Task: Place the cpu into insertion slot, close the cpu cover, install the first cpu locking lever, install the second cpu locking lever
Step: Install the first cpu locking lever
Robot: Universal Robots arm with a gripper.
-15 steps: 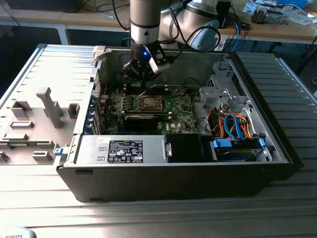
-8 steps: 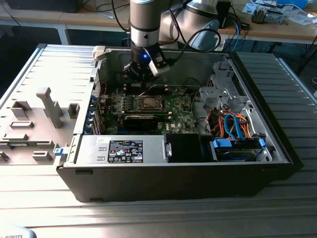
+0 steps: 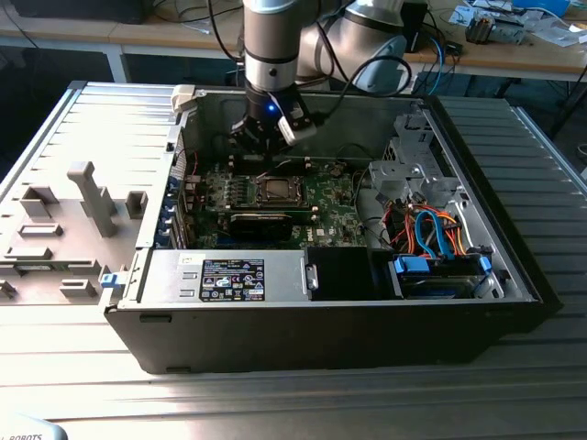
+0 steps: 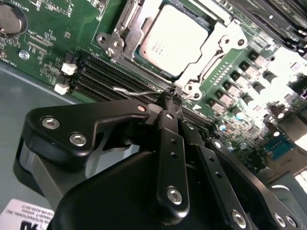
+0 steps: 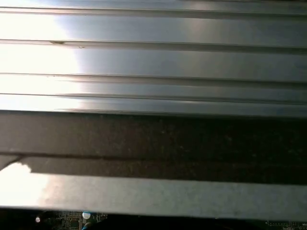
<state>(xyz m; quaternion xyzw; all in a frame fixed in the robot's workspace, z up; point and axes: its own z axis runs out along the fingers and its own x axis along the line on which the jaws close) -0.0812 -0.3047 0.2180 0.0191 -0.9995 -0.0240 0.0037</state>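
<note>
The claw (image 4: 173, 99) has its fingers pinched together on a thin wire lever (image 4: 132, 92) beside the memory slots (image 4: 103, 76). Just beyond, the chip (image 4: 173, 38) already sits in its socket (image 3: 274, 190) under the closed metal cover (image 4: 211, 50), mid-board. A locking-lever step seems underway; it likely needs swinging and hooking the lever down.

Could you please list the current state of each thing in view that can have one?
cpu: seated in the insertion slot, metal top showing.
cpu cover: down flat around the cpu.
locking lever: thin wire standing raised beside the socket, its end at the gripper's tip.
gripper: fingers drawn together at the lever's end, just off the socket's corner.
computer case: side open, motherboard exposed.
</note>
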